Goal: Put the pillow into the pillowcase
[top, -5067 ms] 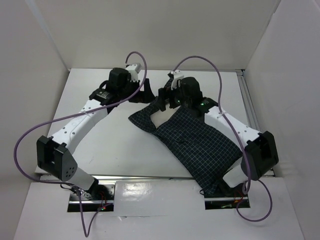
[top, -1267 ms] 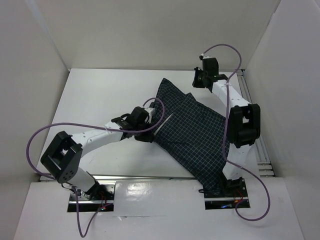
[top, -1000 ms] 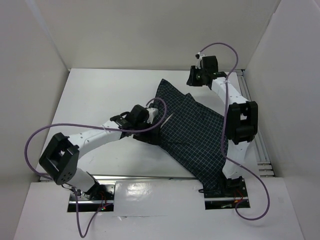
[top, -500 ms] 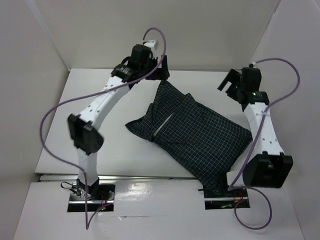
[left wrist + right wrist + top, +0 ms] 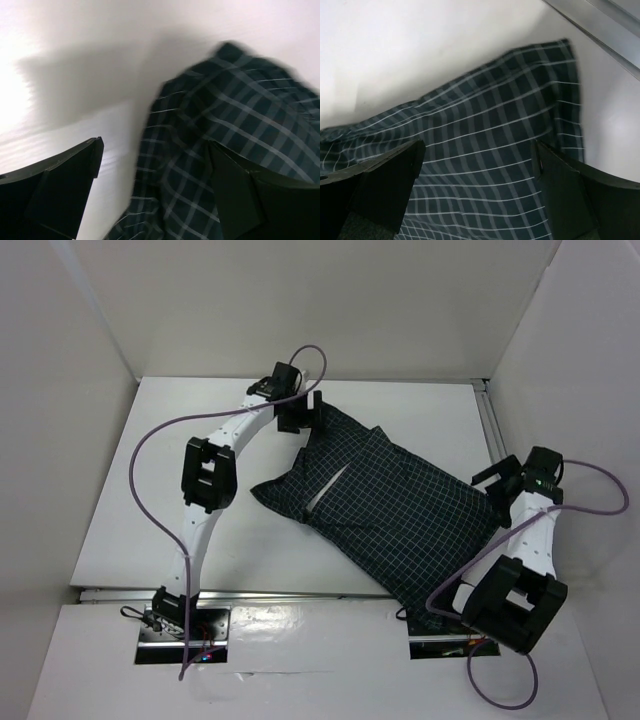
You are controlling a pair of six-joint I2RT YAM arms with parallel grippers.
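White table (image 5: 200, 500), one pillowcase (image 5: 400, 510), two hands (image 5: 308, 418) (image 5: 492, 483) spread

The left arm (image 5: 232, 425) and right arm (image 5: 530, 530) wear white shells between chunky black joint blocks. A purple cable (image 5: 137, 475) loops loose behind each gripper. The left gripper (image 5: 155, 152) has matte black, blunt wedge fingers (image 5: 55, 190).

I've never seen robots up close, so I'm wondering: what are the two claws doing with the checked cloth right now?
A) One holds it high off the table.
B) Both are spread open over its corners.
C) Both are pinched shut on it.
B: the wrist views show the left gripper and the right gripper with fingers wide apart, and the pillowcase lies flat on the table, a corner showing in each gap.
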